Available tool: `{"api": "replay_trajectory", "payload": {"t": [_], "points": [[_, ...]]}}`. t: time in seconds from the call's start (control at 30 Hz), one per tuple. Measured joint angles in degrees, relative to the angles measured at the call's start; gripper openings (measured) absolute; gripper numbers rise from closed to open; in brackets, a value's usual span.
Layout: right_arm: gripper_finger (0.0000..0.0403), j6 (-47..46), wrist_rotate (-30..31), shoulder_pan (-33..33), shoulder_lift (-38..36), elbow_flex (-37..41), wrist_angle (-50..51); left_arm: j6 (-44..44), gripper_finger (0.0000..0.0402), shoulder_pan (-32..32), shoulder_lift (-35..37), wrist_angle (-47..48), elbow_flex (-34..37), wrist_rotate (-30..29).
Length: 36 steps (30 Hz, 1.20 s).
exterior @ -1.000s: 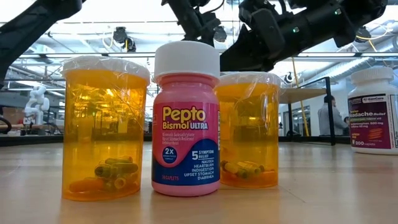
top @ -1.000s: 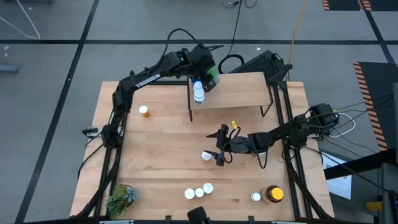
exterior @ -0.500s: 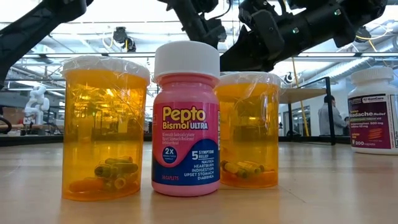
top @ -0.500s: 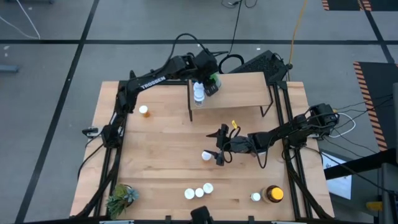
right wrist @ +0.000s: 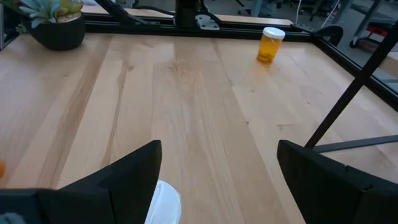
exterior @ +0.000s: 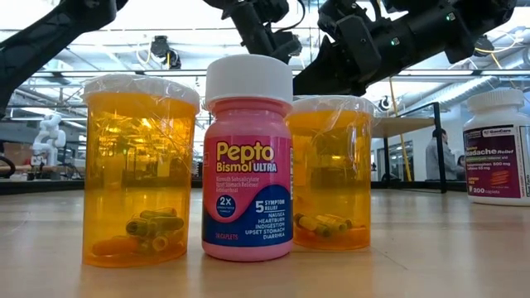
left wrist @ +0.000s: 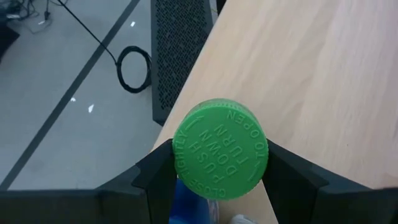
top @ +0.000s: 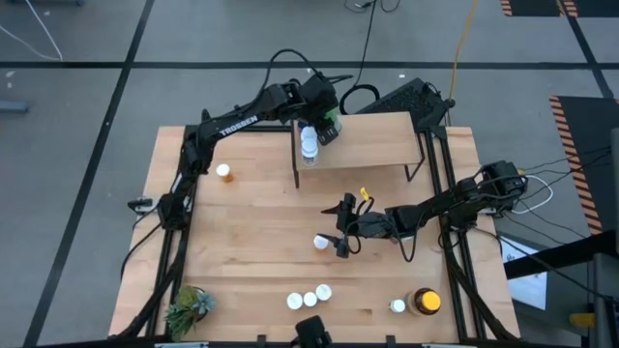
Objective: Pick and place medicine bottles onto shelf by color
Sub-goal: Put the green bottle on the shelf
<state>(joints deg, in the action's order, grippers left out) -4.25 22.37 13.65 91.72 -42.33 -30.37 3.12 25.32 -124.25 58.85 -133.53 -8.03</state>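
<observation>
Hardly anything has shifted: my left gripper [top: 327, 124] only nudged over the upper-left corner of the small light-wood shelf on black legs [top: 372, 140], jaws pinching the green-capped bottle [left wrist: 220, 149] so I can set it beside the bottles [top: 309, 145] already there. My right gripper [top: 340, 235] hovers mid-frame, jaws spread near the white-capped bottle [top: 320, 242] on the wooden bench [top: 251, 242], unchanged.
</observation>
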Motion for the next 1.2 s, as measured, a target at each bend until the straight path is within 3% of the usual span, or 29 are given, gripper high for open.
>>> {"api": "replay_trajectory", "payload": {"t": [0.43, 1.2], "points": [[0.0313, -0.02, 0.00, 0.00, 0.00, 0.00, 0.00, 1.26, 0.0243, -0.06, 0.00, 0.04, -0.02, 0.52], [0.0313, -0.53, 0.00, 0.00, 0.00, 0.00, 0.24, 2.38, 0.0241, -0.07, 0.36, 1.72, -0.02, -0.27]]}}
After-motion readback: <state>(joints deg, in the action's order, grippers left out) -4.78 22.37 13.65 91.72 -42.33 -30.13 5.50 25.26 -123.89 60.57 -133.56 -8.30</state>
